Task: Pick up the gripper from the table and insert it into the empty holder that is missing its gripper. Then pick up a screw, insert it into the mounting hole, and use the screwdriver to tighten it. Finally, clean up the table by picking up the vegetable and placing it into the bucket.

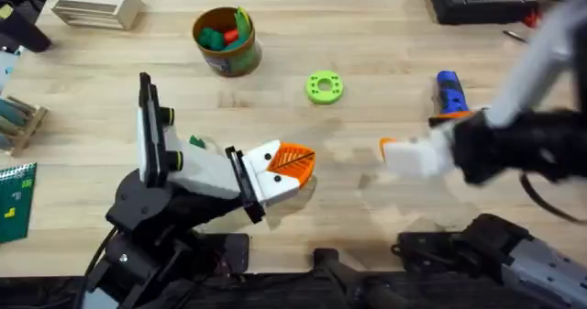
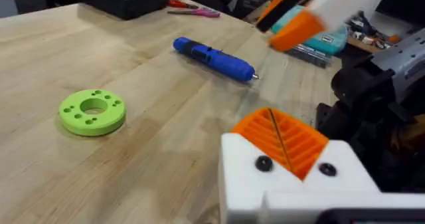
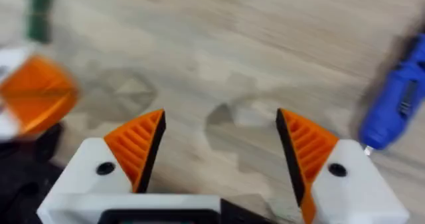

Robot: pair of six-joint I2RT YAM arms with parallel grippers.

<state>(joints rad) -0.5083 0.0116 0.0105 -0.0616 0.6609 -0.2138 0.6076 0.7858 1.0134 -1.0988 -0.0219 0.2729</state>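
The screwdriver (image 1: 449, 93) is lying on the tabletop (image 1: 367, 217) toward its right edge, its blue handle pointing at the far edge. The bucket (image 1: 226, 41) is standing near the far edge, left of centre, with green and red pieces sitting inside. The vegetable (image 1: 196, 142) is lying just beside the left arm. The left claw (image 1: 292, 162) is resting clenched, its orange pads pressing together. The right claw (image 3: 219, 151) is hovering released above bare wood, near the screwdriver. A lime green disc (image 1: 324, 86) is lying between bucket and screwdriver.
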